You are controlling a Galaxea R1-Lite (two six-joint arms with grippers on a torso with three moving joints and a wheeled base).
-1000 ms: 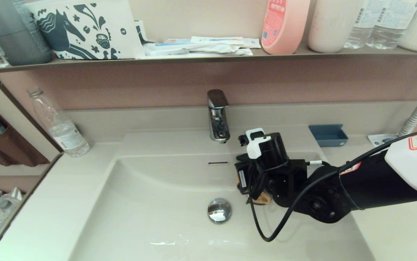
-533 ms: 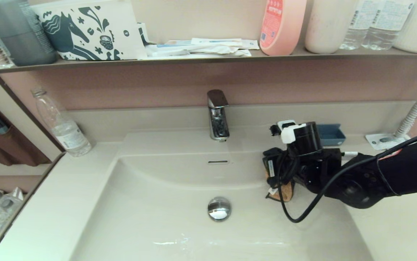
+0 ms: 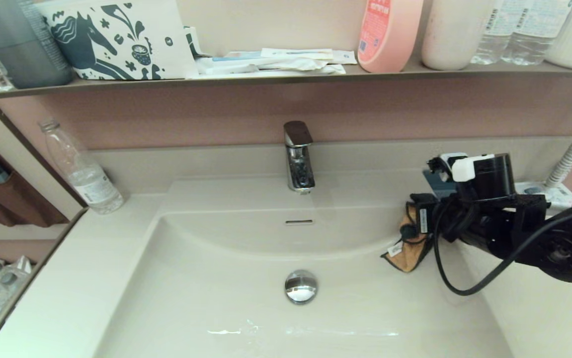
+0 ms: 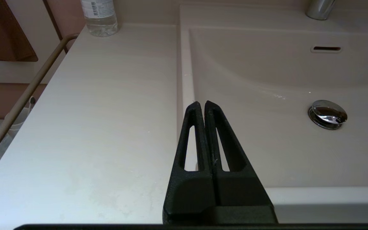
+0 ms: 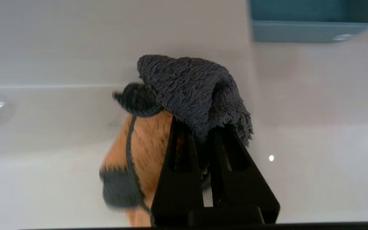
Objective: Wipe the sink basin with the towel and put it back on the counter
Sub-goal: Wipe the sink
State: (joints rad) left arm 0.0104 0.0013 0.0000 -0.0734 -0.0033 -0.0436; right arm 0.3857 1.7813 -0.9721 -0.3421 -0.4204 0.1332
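Observation:
My right gripper (image 5: 199,127) is shut on the towel (image 5: 190,89), whose dark grey face bunches over the fingertips while the orange-tan face hangs below. In the head view the towel (image 3: 407,246) dangles with its white tag at the right wall of the sink basin (image 3: 246,308), just under the right gripper (image 3: 422,226). The chrome drain plug (image 3: 300,287) lies in the basin's middle, clear of the towel. My left gripper (image 4: 202,103) is shut and empty, parked over the basin's left rim beside the counter (image 4: 100,111).
A chrome faucet (image 3: 298,156) stands behind the basin. A blue tray (image 5: 308,20) and a white packet (image 3: 544,191) sit on the right counter behind my right arm. A clear bottle (image 3: 79,169) stands at the back left. The shelf (image 3: 286,77) above carries bottles and boxes.
My right gripper has carried the towel rightward and upward, from near the drain plug to the basin's right wall. The left arm has not moved.

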